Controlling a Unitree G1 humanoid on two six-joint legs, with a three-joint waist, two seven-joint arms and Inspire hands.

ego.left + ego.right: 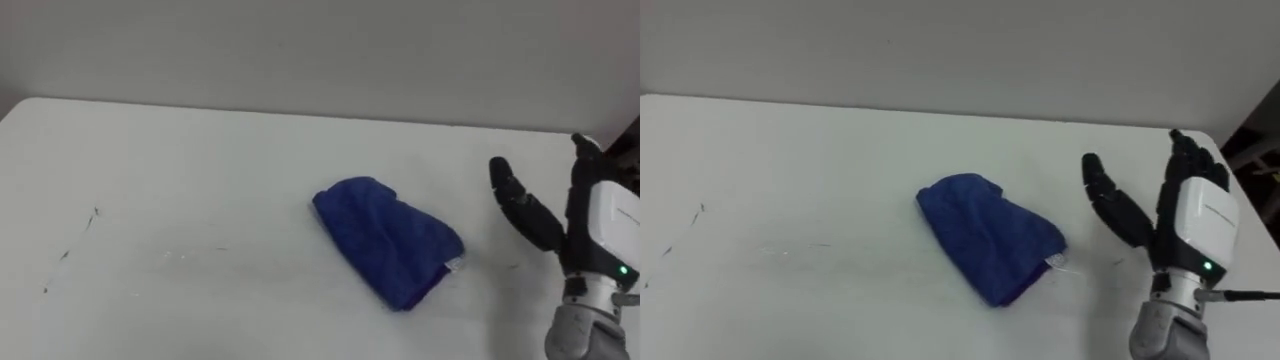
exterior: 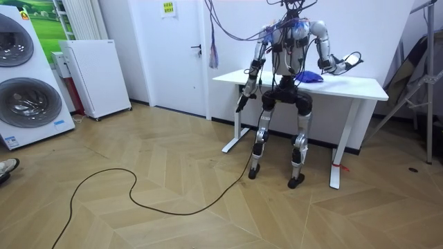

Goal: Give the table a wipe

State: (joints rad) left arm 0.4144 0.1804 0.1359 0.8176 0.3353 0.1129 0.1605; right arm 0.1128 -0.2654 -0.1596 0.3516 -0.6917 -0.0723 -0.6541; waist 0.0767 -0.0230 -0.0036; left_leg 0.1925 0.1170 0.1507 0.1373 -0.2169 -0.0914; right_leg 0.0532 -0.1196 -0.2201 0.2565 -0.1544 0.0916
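A crumpled blue cloth (image 1: pixel 391 239) (image 1: pixel 991 247) lies on the white table (image 1: pixel 200 170) (image 1: pixel 820 160), a little right of its middle. My right hand (image 1: pixel 560 220) (image 1: pixel 1160 215) is raised above the table just to the right of the cloth, apart from it, with its fingers straight and spread. In the room view I stand at the table's near side, the cloth (image 2: pixel 310 77) before me; my right hand (image 2: pixel 346 62) is lifted over the table top and my left hand (image 2: pixel 241 104) hangs down beside the table's edge.
Thin dark marks (image 1: pixel 70 250) streak the table's left part. A pale wall runs behind the table's far edge. In the room view a white cabinet (image 2: pixel 93 76) and washing machines (image 2: pixel 24 90) stand at the left, a door (image 2: pixel 187 48) behind.
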